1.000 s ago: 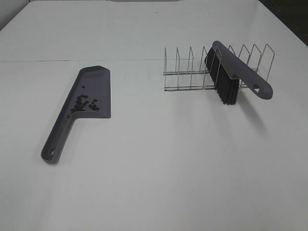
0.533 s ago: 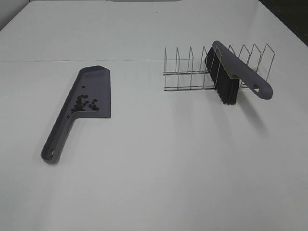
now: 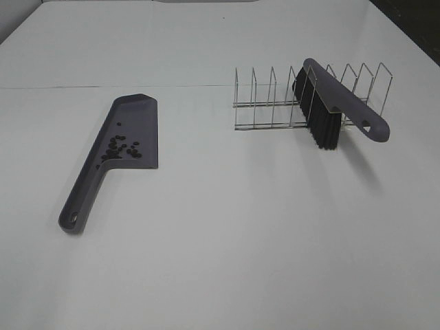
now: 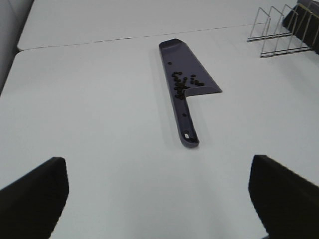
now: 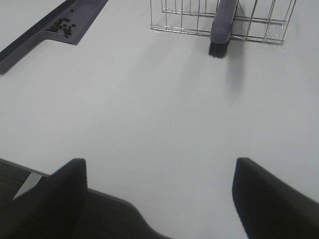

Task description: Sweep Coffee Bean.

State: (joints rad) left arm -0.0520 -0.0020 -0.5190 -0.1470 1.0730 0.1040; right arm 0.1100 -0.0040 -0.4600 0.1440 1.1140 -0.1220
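Note:
The coffee beans (image 3: 121, 148) lie clustered inside a grey-purple dustpan (image 3: 130, 124) that rests flat on the white table at the left. They also show in the left wrist view (image 4: 183, 82) and the right wrist view (image 5: 64, 25). A grey brush (image 3: 344, 103) with black bristles (image 3: 323, 127) stands in a wire rack (image 3: 275, 103) at the right. My left gripper (image 4: 158, 191) is open and empty, well back from the dustpan's handle (image 4: 187, 130). My right gripper (image 5: 159, 196) is open and empty near the table's front edge. Neither gripper shows in the exterior high view.
The wire rack (image 5: 184, 20) holds only the brush (image 5: 222, 25). A seam (image 3: 103, 86) crosses the white table behind the dustpan. The table's front edge (image 5: 30, 172) shows in the right wrist view.

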